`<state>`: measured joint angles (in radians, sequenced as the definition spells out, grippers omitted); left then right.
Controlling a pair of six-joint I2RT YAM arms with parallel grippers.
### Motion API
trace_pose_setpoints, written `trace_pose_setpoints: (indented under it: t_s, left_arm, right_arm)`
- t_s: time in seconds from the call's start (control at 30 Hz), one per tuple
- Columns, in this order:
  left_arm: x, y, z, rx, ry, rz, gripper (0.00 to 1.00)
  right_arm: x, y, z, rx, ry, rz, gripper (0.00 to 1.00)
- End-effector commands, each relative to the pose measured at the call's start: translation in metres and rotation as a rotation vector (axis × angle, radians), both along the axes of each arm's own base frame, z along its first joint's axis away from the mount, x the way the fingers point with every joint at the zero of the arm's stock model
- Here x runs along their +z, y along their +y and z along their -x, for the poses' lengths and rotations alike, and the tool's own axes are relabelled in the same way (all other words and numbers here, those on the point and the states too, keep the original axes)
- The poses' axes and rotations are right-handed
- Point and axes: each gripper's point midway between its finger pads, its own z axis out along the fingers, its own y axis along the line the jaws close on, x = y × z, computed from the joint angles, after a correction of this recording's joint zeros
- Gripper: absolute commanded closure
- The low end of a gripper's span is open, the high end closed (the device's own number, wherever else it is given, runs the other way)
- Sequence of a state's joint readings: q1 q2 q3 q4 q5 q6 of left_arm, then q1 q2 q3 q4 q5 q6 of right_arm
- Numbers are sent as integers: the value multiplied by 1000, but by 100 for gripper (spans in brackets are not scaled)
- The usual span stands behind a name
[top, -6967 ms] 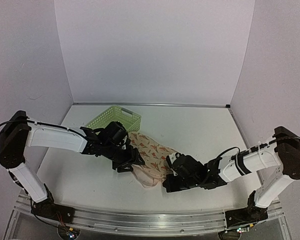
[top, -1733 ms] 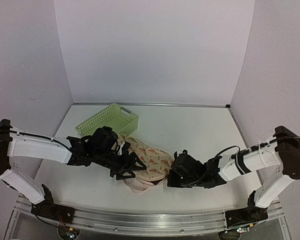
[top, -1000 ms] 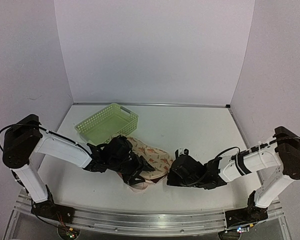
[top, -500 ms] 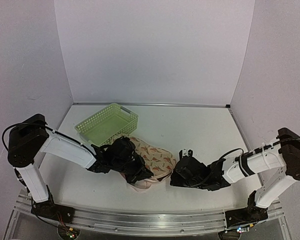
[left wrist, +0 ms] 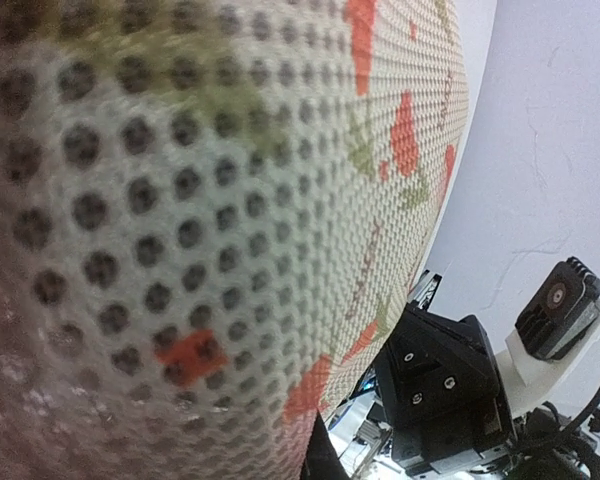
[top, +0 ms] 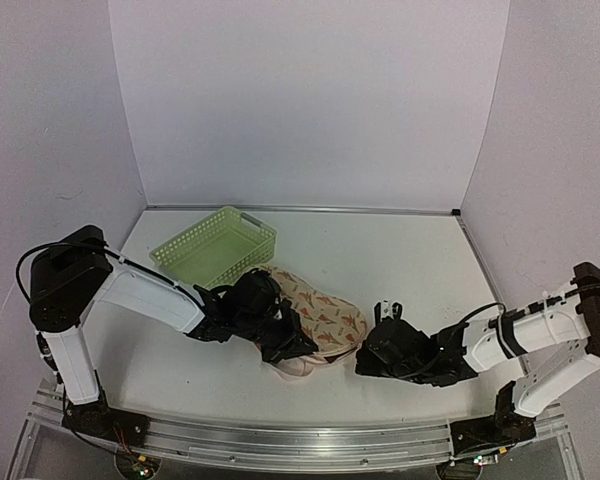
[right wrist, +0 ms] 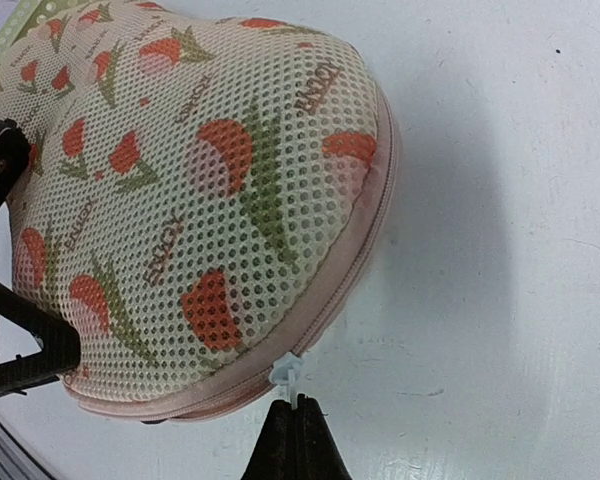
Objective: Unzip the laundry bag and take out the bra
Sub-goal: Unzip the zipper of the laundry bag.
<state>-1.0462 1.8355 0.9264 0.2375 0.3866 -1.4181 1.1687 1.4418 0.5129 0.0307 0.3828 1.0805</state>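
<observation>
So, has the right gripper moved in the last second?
Yes. The right gripper, shut on the zipper pull, has slid right, toward the right wall.

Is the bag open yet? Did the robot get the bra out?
Not yet. Done: both grippers are in place. The left gripper pinches the near edge of the laundry bag, and the right gripper is shut on the white zipper pull. In hand: the zip is being pulled; the pink rim looks partly open. Left: unzipping the rest of the rim and taking out the bra, which shows nowhere.
</observation>
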Motion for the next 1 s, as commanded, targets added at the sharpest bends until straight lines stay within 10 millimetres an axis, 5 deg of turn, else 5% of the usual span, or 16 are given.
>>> trace_pose_setpoints:
  t_s: [0.0, 0.23, 0.37, 0.53, 0.97]
  left_arm:
    - [15, -10, 8, -120, -82, 63, 100]
    - [-1, -4, 28, -259, -91, 58, 100]
    - [5, -3, 37, -345, -140, 88, 100]
    - [-2, 17, 44, -411, -155, 27, 100]
    - [8, 47, 57, -568, -250, -41, 100]
  right_arm:
    - [9, -10, -1, 7, -57, 10, 100]
    - [8, -18, 7, 86, -79, 42, 100]
    - [7, -14, 13, 167, -80, 63, 100]
    - [3, -14, 17, 243, -94, 108, 100]
    - [2, -31, 3, 218, -83, 169, 100]
